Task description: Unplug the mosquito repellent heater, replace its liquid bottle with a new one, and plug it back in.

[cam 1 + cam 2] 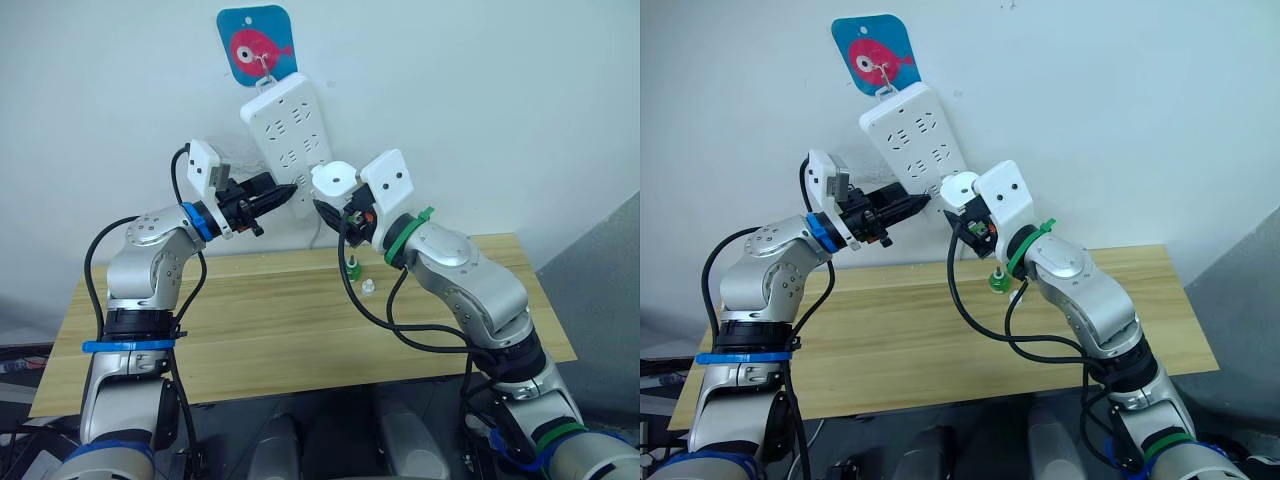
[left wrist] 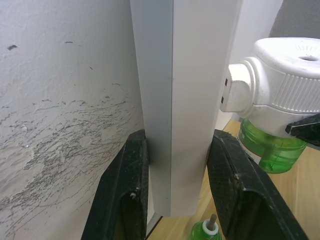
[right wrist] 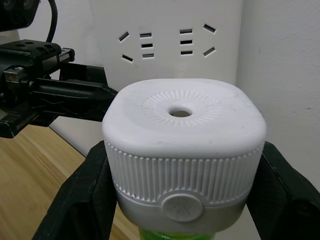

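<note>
Wall (image 1: 520,100) behind wooden table (image 1: 280,330); left tool (image 1: 285,195) clamps power strip (image 1: 290,130); right tool (image 3: 182,195) grips heater (image 3: 182,155)

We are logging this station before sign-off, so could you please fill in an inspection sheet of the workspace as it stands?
Surface: wooden table, mostly bare.
Job's things: mosquito repellent heater with green bottle, held beside power strip; another green bottle and small clear cap on table.
Clutter: nothing seen.
Grippers: left gripper clamps power strip's edge; right gripper holds heater.
Cables: black cables on both arms.
Surroundings: white wall, blue fish hook plate.
</note>
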Action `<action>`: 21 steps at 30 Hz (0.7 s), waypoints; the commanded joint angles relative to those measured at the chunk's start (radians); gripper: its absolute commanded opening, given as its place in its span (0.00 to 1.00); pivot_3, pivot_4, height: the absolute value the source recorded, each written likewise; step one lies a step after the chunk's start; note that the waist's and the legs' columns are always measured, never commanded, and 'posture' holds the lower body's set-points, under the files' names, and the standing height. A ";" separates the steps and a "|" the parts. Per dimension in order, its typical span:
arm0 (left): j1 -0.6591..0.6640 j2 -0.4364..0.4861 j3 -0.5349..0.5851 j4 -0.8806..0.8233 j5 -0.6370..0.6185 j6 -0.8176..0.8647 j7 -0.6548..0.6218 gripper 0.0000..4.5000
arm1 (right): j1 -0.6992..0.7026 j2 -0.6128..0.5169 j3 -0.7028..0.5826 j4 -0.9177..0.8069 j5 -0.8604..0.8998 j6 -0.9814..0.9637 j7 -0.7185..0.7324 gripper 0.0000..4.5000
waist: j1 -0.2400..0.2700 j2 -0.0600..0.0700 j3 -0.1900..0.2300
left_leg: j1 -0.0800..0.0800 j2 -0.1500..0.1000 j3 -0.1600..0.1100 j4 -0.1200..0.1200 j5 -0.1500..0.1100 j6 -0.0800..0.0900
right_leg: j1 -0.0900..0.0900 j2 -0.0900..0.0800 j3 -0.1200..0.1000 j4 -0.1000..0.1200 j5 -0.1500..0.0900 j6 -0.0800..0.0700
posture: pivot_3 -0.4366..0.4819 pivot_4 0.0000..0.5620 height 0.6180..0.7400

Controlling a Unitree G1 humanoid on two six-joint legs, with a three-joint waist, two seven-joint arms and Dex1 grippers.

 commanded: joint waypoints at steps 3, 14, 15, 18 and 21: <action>0.000 0.004 0.001 -0.055 -0.007 -0.001 -0.001 0.29 | -0.002 0.009 -0.041 -0.021 -0.022 0.008 0.009 0.66 | 0.000 0.000 0.000 | 0.000 0.000 0.000 0.000 0.000 0.000 | 0.000 0.000 0.000 0.000 0.000 0.000 | 0.30 0.31 0.88; 0.003 0.003 -0.003 -0.066 -0.006 0.007 0.000 0.29 | -0.002 0.049 -0.043 -0.008 -0.047 0.004 0.019 0.66 | 0.001 0.000 0.000 | 0.000 0.000 0.000 0.000 0.000 0.000 | 0.000 0.000 0.000 0.000 0.000 0.000 | 0.31 0.32 0.88; 0.004 0.003 -0.003 -0.067 -0.006 0.007 0.000 0.29 | -0.003 0.053 -0.042 -0.005 -0.051 0.004 0.021 0.66 | 0.001 0.000 0.000 | 0.000 0.000 0.000 0.000 0.000 0.000 | 0.000 0.000 0.000 0.000 0.000 0.000 | 0.31 0.32 0.88; 0.004 0.004 -0.003 -0.069 -0.007 0.008 0.000 0.29 | -0.010 0.061 -0.039 0.009 -0.067 0.000 0.024 0.66 | 0.001 0.000 0.000 | 0.000 -0.001 0.000 0.000 0.000 0.000 | 0.000 -0.001 0.000 0.000 0.000 0.000 | 0.31 0.32 0.88; 0.007 0.005 -0.003 -0.073 -0.008 0.010 0.003 0.29 | -0.030 0.075 -0.031 0.040 -0.080 -0.004 0.027 0.66 | 0.000 0.000 0.000 | 0.000 -0.001 0.000 0.000 0.000 0.000 | 0.000 -0.001 0.000 0.000 0.000 0.000 | 0.31 0.32 0.88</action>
